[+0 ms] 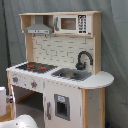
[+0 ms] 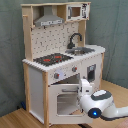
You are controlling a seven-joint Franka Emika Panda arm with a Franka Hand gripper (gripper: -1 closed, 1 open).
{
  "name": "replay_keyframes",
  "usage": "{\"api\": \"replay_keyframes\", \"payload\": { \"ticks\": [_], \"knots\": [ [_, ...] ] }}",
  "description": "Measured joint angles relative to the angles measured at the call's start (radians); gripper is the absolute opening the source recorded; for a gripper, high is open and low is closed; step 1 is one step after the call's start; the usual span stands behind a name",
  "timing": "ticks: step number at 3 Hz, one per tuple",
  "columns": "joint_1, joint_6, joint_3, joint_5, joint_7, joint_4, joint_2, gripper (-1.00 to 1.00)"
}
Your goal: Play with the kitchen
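My end effector (image 2: 85,86) sits right at the kitchen's (image 2: 55,60) oven door (image 2: 64,98), at its handle side; I cannot tell its grip.

No text, brand name, number or sign can be read in either exterior view. The toy microwave (image 1: 70,23) on the kitchen (image 1: 60,65) has a dark keypad panel (image 1: 82,23) beside its window; it carries rows of small pale marks, possibly printed buttons or digits, but none can be made out. In the second exterior view the same panel (image 2: 85,10) shows only as a dark strip. The knobs (image 2: 65,73) on the front below the stovetop (image 2: 52,59) bear no markings that can be read.
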Motion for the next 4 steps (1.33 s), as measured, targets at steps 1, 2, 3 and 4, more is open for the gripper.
{"api": "replay_keyframes", "payload": {
  "ticks": [1, 2, 3, 4],
  "knots": [
    [0.001, -0.005, -0.003, 0.000, 0.000, 0.000, 0.000, 1.00],
    [0.026, -0.079, -0.033, 0.000, -0.057, 0.015, 0.008, 1.00],
    [0.035, -0.105, -0.065, -0.012, -0.139, 0.056, 0.007, 1.00],
    [0.053, -0.134, -0.117, -0.029, -0.214, 0.079, 0.007, 1.00]
  ]
}}
